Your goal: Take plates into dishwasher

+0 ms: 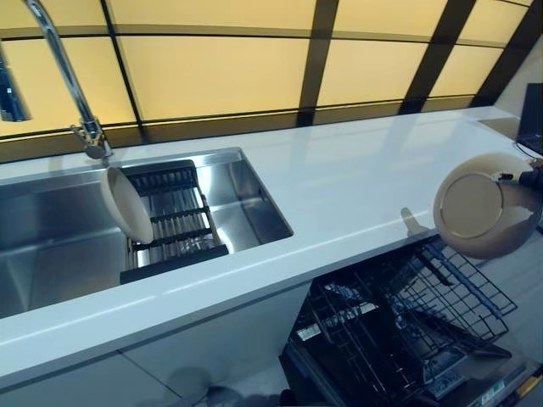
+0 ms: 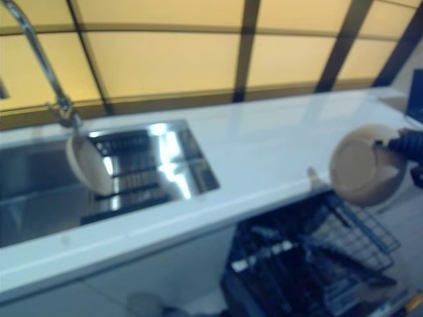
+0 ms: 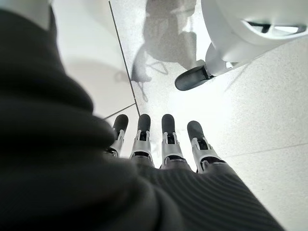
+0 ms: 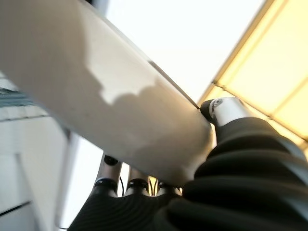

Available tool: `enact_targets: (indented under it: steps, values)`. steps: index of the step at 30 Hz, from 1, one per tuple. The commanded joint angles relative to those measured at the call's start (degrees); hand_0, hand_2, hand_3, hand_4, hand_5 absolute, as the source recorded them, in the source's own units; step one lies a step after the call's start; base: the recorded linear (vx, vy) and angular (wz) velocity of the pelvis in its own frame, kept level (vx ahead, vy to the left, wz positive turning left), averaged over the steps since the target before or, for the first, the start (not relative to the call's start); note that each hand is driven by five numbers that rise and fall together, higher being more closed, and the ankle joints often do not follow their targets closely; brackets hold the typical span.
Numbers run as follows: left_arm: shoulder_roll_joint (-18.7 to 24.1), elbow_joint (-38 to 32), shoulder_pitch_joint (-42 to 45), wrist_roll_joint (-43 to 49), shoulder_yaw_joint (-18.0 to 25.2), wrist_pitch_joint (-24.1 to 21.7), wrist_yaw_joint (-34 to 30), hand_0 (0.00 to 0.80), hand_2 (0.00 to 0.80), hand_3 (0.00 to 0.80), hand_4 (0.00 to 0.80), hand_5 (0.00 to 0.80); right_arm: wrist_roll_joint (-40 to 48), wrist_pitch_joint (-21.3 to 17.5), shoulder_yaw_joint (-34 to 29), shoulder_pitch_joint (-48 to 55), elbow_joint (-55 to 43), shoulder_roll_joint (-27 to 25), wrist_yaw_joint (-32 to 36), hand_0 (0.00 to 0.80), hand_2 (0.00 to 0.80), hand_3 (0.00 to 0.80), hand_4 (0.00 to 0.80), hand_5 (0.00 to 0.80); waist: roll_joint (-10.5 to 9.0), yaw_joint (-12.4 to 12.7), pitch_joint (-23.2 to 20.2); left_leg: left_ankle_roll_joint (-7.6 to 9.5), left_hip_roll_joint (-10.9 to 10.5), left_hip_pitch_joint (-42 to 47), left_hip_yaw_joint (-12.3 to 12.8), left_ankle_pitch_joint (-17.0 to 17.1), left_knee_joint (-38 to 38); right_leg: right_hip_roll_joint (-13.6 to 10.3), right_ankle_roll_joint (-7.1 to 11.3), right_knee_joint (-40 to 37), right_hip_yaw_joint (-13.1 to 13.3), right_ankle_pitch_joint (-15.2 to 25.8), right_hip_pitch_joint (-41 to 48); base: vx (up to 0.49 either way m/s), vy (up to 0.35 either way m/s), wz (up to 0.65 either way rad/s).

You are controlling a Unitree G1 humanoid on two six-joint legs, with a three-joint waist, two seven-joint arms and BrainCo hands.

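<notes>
Dishwasher rack (image 1: 407,331) below; plate (image 1: 479,206) upright, seemingly pinched by right hand (image 1: 528,180).

Both eye views look down from the head on the counter (image 1: 356,182), sharing sink (image 1: 51,246) and rack (image 2: 317,264). The left wrist view faces the floor (image 3: 269,120); the right wrist view sits tight against a plate (image 4: 115,96).

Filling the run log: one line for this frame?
right hand: shut on plate, held on edge over open dishwasher rack | left hand: open, idle, facing floor | second plate: upright in sink rack
</notes>
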Motion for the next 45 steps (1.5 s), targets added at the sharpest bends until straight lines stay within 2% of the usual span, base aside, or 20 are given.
enact_targets:
  steps: [1, 7, 12, 21, 26, 30, 38, 45]
  values:
    - [2.3, 2.7, -2.1, 3.2, 2.6, -0.7, -0.9, 0.0, 0.0, 0.0, 0.0, 0.0, -2.5, -1.9, -6.0, 2.1, -2.6, 2.2, 3.8, 0.8, 0.8, 0.8, 0.8, 0.8, -3.14, 0.3, 0.5, 1.98, -0.1, 0.9, -1.5, -1.7, 0.2, -1.8, 4.61, 0.2, 0.6, -0.1, 2.8, -0.024, -0.012, -0.09]
    - [2.5, 3.0, -2.0, 4.1, 3.5, -1.3, -1.3, 0.0, 0.0, 0.0, 0.0, 0.0, -5.9, -2.8, -9.5, 10.5, -5.5, 3.5, 8.2, 0.8, 0.8, 0.8, 0.8, 0.8, -3.01, -0.6, 0.9, 2.05, 0.0, 1.4, -0.8, -1.9, 0.2, -1.6, 4.68, 0.2, 1.1, -0.3, 3.1, -0.015, -0.015, -0.1]
    - [2.8, 3.2, -2.0, 4.4, 4.1, -1.5, -1.5, 0.0, 0.0, 0.0, 0.0, 0.0, -7.1, -3.3, -10.9, 13.6, -8.0, 4.6, 10.0, 0.8, 0.8, 0.8, 0.8, 0.8, -2.9, -1.0, 1.2, 2.1, 0.1, 1.6, -0.3, -1.9, 0.2, -1.5, 4.78, 0.2, 1.2, -0.2, 2.9, -0.013, -0.009, 0.0]
    - [2.1, 3.1, -1.9, 4.0, 4.4, -2.3, -1.7, 0.0, 0.0, 0.0, 0.0, 0.0, -8.7, -1.4, -9.4, 16.4, -13.4, 10.6, 7.3, 0.8, 0.8, 0.8, 0.8, 0.8, -2.36, -0.9, 1.7, 2.22, 0.0, 1.6, -0.4, -2.1, 0.2, -1.5, 4.78, 0.2, 1.2, -0.3, 2.9, -0.002, -0.001, 0.0]
    - [1.6, 2.7, -2.7, 4.1, 3.8, -1.7, -1.4, 0.0, 0.0, 0.0, 0.0, 0.0, -13.2, -2.2, -5.5, 15.5, -13.6, 16.0, 4.1, 0.8, 0.8, 0.8, 0.8, 0.8, -1.99, -0.2, 2.2, 2.24, 0.0, 1.4, -0.7, -2.1, 0.2, -1.7, 4.84, 0.2, 0.8, -0.4, 2.9, -0.006, -0.001, 0.0]
    - [1.5, 2.4, -2.9, 4.3, 3.5, -1.3, -1.4, 0.0, 0.0, 0.0, 0.0, 0.0, -15.6, -2.7, -2.5, 13.9, -12.9, 17.9, 3.0, 0.8, 0.8, 0.8, 0.8, 0.8, -1.83, 0.4, 2.4, 2.27, 0.0, 1.4, -1.1, -2.0, 0.2, -1.9, 4.88, 0.2, 0.3, -0.5, 2.9, 0.0, 0.0, 0.0]
    - [0.2, 0.6, -3.1, 4.9, 2.0, -0.2, -0.2, 0.0, 0.0, 0.0, 0.0, 0.0, -27.7, -6.2, 4.3, 13.5, -9.3, 26.5, -1.3, 0.8, 0.8, 0.8, 0.8, 0.8, -1.06, 2.0, 2.9, 2.39, -0.2, 1.3, -2.0, -2.1, 0.2, -2.4, 4.97, 0.2, -0.8, -0.7, 3.2, 0.0, 0.0, 0.0]
    - [0.1, -0.5, -3.7, 5.2, 0.8, 0.6, -0.1, 0.0, 0.0, 0.0, 0.0, 0.0, -32.4, -9.2, 9.2, 12.7, -3.7, 30.5, -5.2, 0.8, 0.8, 0.8, 0.8, 0.8, -0.94, 3.3, 2.9, 2.7, -0.3, 1.0, -2.6, -1.9, 0.2, -2.6, 4.96, 0.2, -1.6, -0.6, 3.1, -0.002, -0.004, 0.02]
